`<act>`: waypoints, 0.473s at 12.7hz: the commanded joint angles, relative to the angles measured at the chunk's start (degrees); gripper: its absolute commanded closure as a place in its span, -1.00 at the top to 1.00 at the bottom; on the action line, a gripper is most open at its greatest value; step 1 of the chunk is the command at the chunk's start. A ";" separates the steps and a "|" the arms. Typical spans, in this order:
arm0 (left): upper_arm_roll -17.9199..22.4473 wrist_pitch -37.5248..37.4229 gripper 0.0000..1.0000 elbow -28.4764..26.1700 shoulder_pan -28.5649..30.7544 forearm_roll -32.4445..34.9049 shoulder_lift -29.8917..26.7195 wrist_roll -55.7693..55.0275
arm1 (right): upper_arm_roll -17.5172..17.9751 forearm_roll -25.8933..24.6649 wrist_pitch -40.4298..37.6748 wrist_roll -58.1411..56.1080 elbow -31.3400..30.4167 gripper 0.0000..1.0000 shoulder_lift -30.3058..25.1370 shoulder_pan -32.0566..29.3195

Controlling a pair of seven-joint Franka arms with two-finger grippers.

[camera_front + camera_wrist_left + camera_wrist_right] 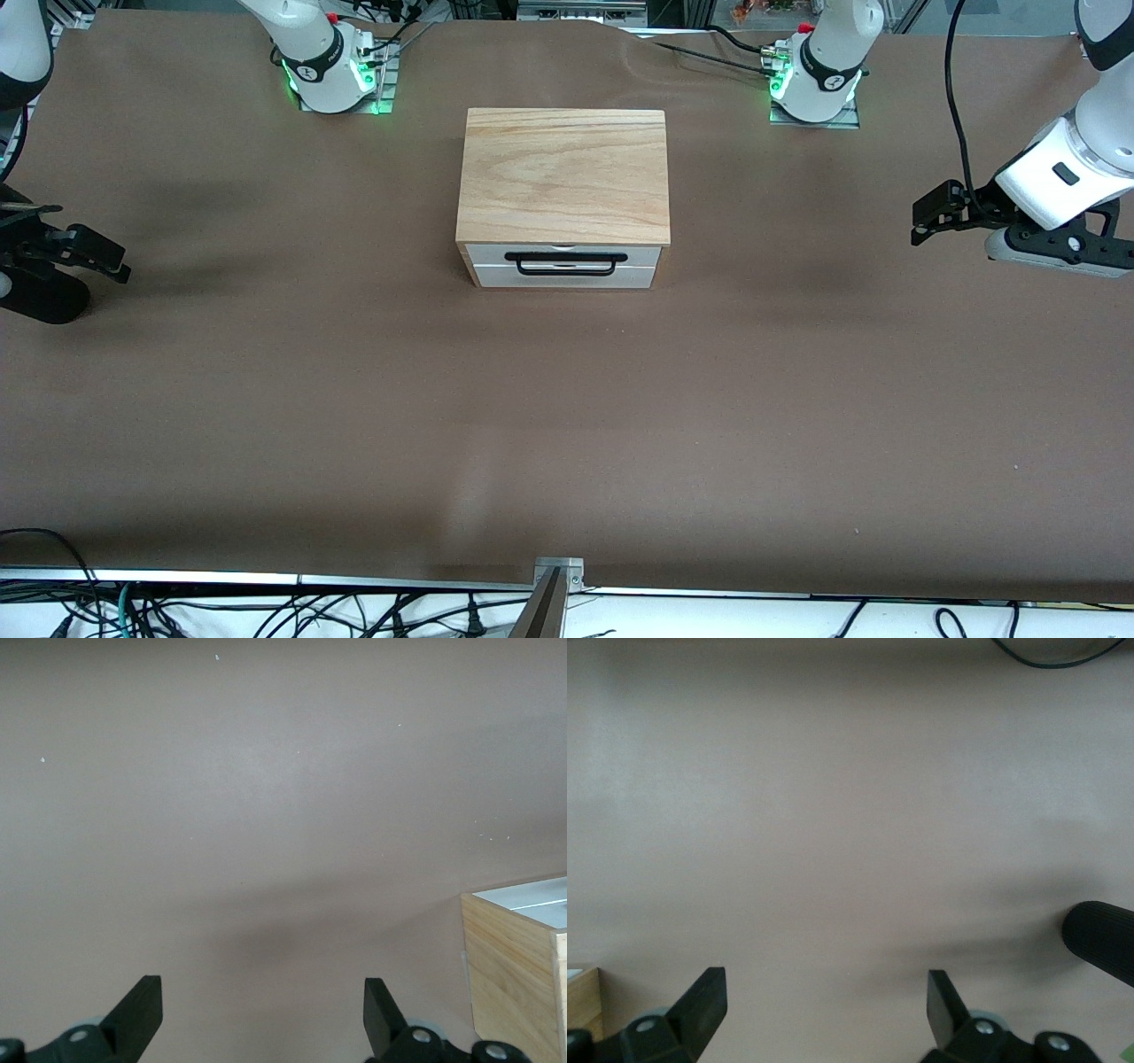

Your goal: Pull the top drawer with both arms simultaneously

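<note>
Drawer (563, 254) shut flush in the box (563, 177), mid-table, bare brown table (567, 425) all round.
Left gripper (926, 217) and right gripper (104, 255) hang over the table's ends, well apart from the box, fingers spread wide, holding nothing.

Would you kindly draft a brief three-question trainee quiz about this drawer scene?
1. True or false: the top drawer is pulled out.
2. The left gripper is: A) open, B) shut on the handle.
3. What is the right gripper over?

Key: 1. False, its front sits flush with the box. 2. A. 3. Bare table, at the right arm's end, holding nothing.
</note>
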 commanded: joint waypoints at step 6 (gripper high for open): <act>-0.07 -1.06 1.00 1.63 0.53 -0.26 1.23 0.76 | 0.03 0.78 -1.09 -0.51 1.55 1.00 0.54 -0.06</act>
